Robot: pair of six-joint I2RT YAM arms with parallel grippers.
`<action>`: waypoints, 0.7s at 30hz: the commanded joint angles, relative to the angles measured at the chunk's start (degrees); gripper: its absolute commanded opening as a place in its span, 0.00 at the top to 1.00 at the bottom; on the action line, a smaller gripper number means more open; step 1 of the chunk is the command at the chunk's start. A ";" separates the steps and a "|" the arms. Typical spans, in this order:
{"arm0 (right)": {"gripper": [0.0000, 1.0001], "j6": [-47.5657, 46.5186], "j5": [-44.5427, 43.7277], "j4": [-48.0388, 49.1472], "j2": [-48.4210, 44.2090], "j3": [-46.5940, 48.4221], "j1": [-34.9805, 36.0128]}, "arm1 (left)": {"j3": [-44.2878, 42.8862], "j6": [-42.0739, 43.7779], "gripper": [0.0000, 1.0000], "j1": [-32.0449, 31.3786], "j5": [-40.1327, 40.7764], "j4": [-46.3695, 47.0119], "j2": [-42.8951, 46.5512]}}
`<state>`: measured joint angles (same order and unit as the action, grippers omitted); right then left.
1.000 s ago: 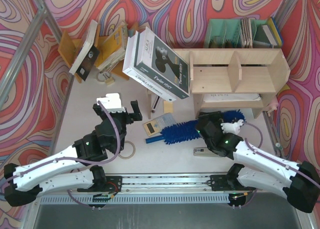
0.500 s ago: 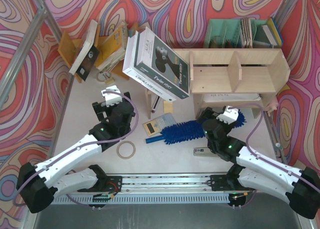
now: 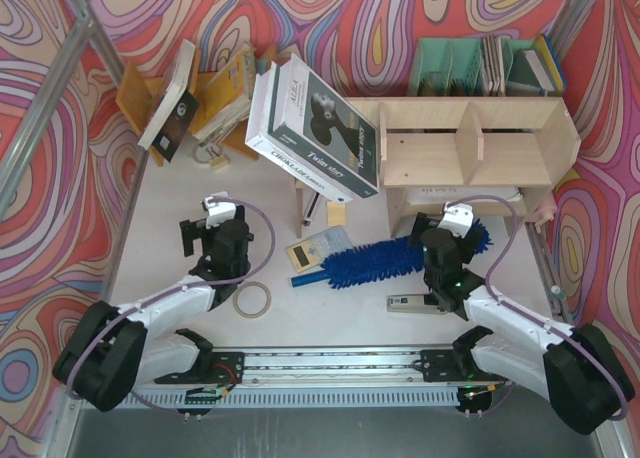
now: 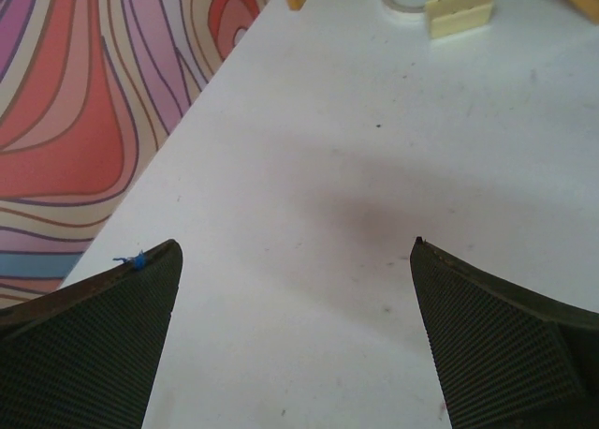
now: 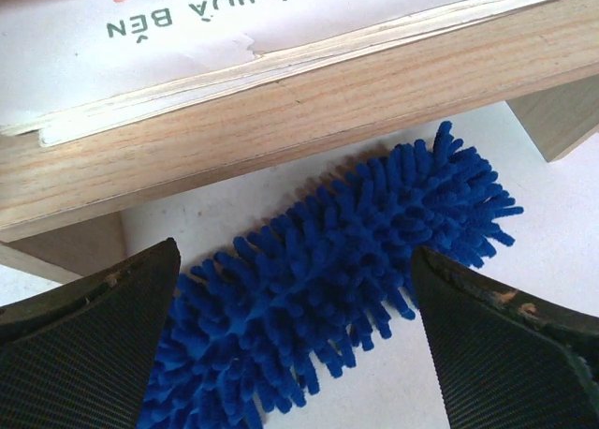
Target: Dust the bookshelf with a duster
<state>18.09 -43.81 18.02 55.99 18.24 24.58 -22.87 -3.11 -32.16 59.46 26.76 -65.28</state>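
Note:
The bright blue fluffy duster (image 3: 375, 259) lies flat on the table in front of the light plywood bookshelf (image 3: 480, 148), its slim handle pointing left. My right gripper (image 3: 436, 240) hovers over the duster's right half. In the right wrist view this gripper (image 5: 295, 251) is open, with the duster (image 5: 337, 288) lying below between the fingers, untouched. The bookshelf's lower board (image 5: 281, 120) runs just beyond it. At the left, my left gripper (image 3: 203, 228) stands open above bare table, and the left wrist view shows nothing in the left gripper (image 4: 295, 246).
A white box (image 3: 315, 123) leans against the bookshelf's left end. A green file organizer (image 3: 470, 66) stands behind it and an orange-brown book stand (image 3: 135, 93) at back left. A tape ring (image 3: 252, 298), a calculator (image 3: 306, 252) and a remote (image 3: 412, 303) lie nearby.
Both arms have drawn back toward their bases. The right gripper has opened a little wider and slid right along the duster, which has stayed on the table.

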 commanded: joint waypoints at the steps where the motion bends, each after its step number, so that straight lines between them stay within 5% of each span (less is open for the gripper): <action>1: 0.01 -6.54 3.06 9.68 3.32 -1.63 -2.70 | 1.98 5.50 0.02 3.33 -2.36 13.51 -3.24; 21: 0.01 -16.51 18.56 40.12 22.44 -4.72 -13.48 | 6.36 8.52 0.02 16.54 -21.97 33.95 -18.10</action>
<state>4.14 -29.41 49.69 76.69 13.06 13.61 -16.78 3.51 -17.17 43.07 55.16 -80.49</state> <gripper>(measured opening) 0.986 0.984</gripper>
